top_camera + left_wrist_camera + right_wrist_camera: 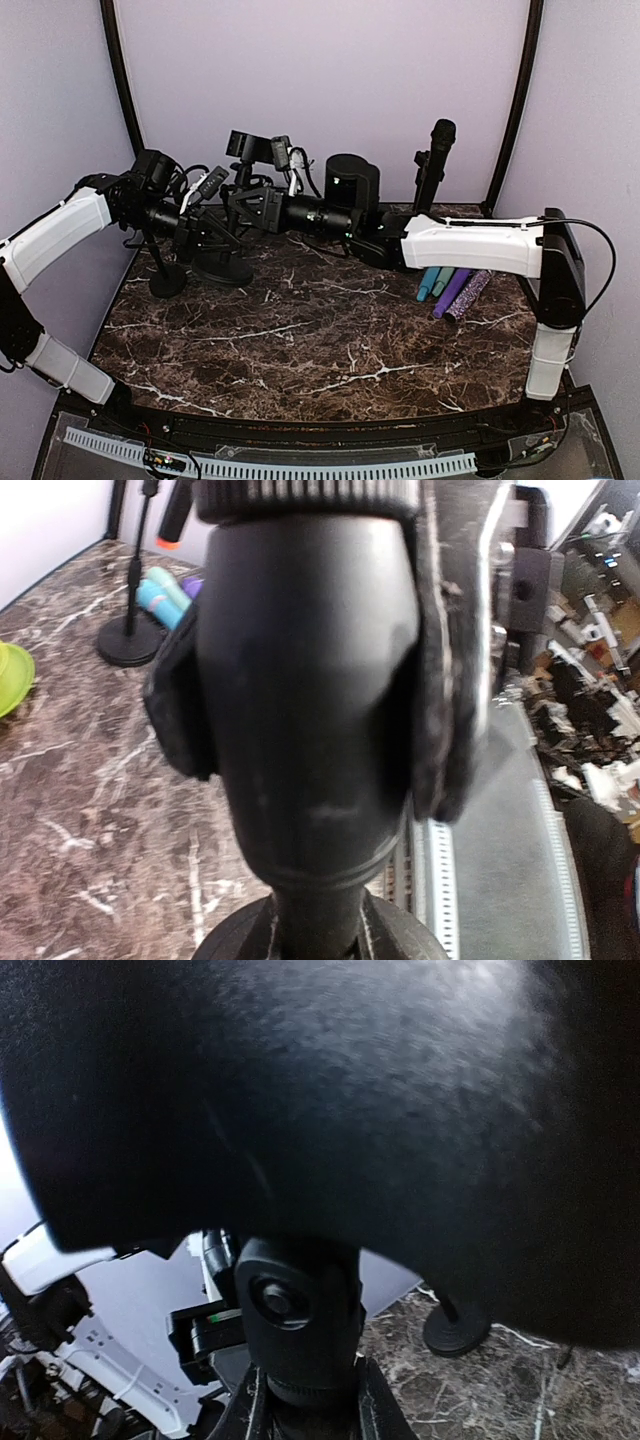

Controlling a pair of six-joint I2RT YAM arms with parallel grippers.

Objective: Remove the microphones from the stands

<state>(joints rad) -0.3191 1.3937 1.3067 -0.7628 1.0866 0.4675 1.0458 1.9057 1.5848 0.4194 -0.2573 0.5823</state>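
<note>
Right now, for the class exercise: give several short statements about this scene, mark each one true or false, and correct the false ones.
1. Coloured markers lie on the table's right side. True.
2. The table has a plain white top. False: it is dark marble with pale veins.
3. The left pincer is shut on a black rounded body. True.
4. The microphone at the back right lies flat. False: it stands upright.

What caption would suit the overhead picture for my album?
Two robot arms meet at a black microphone stand on a marble table, coloured markers nearby.
</note>
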